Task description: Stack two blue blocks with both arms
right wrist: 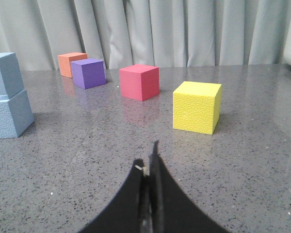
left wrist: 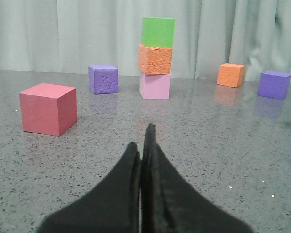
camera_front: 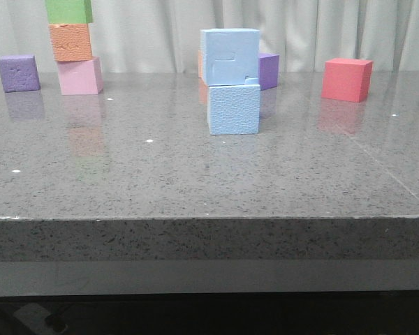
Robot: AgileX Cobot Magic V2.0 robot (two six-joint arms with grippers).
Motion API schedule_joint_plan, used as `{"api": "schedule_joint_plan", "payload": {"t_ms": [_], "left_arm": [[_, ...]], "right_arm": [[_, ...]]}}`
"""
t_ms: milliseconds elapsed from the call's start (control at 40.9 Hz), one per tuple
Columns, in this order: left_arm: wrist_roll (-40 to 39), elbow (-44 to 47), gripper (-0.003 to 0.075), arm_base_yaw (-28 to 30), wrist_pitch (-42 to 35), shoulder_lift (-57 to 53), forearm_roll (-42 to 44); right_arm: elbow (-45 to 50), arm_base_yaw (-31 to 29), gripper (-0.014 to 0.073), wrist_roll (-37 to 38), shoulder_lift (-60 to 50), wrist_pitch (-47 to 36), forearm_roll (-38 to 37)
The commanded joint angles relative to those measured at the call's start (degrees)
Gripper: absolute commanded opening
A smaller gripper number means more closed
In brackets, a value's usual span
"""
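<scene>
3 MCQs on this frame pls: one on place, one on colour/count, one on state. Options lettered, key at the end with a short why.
1. Where is the upper blue block?
A. On the lower blue block
B. On the red cube
C. Beside the pink cube, on the table

2. Top to bottom, what colours are in the three-cube stack?
A. Purple, red, yellow
B. Green, orange, pink
C. Orange, blue, green

3. How do the two grippers stand?
A. Both wide open
B. Left shut on a block
C. Both shut, holding nothing

Key: 1 A, the upper blue block sits on the lower blue block. 2 B, green cube, orange cube, pink cube. 3 C, the left gripper and right gripper show fingers pressed together with nothing between.
</scene>
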Motion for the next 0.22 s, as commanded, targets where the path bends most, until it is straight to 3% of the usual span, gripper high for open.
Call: {"api": "schedule_joint_plan", "payload": {"t_ms": [0,196], "left_arm": [[0.1,0.1,-0.0020,0.0,-4.8,-1.0,-0.3],[0.1,0.1,-0.0020,0.0,-4.8,-1.0,-0.3]], "right_arm": [[-0.3,-0.4,-0.0118,-0.6,-1.1,-5.1,-0.5],[-0.3,-0.4,-0.0118,-0.6,-1.1,-5.1,-0.5]]}}
